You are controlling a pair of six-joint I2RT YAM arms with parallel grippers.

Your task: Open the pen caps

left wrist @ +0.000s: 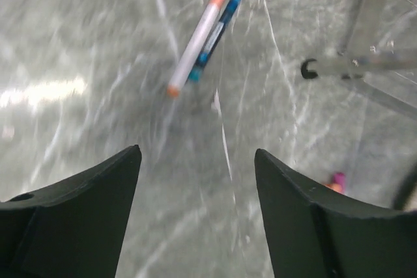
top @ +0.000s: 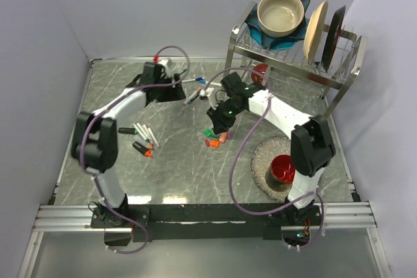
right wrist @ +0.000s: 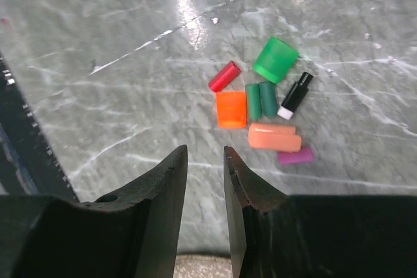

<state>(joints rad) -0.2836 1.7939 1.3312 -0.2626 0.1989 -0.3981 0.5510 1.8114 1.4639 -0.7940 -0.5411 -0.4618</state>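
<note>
A loose pile of pen caps lies on the marble table (top: 182, 167). In the right wrist view I make out a red cap (right wrist: 224, 76), a wide green cap (right wrist: 275, 59), an orange cap (right wrist: 231, 109), two dark green caps (right wrist: 260, 99), a black cap (right wrist: 296, 91), salmon caps (right wrist: 274, 137) and a purple cap (right wrist: 294, 155). My right gripper (right wrist: 205, 151) hovers just short of the pile (top: 216, 138), its jaws a little apart with nothing between them. My left gripper (left wrist: 197, 151) stands wide open and empty above bare table. Ahead of it lie an orange-capped white marker (left wrist: 199, 37) and a blue pen (left wrist: 221, 24).
Several white marker barrels (top: 144, 136) and dark and orange-tipped pieces (top: 143, 150) lie at the left. A dish rack (top: 293, 53) with a bowl (top: 281, 12) and plates stands at the back right. A round mat (top: 260, 154) carries a red cup (top: 283, 168).
</note>
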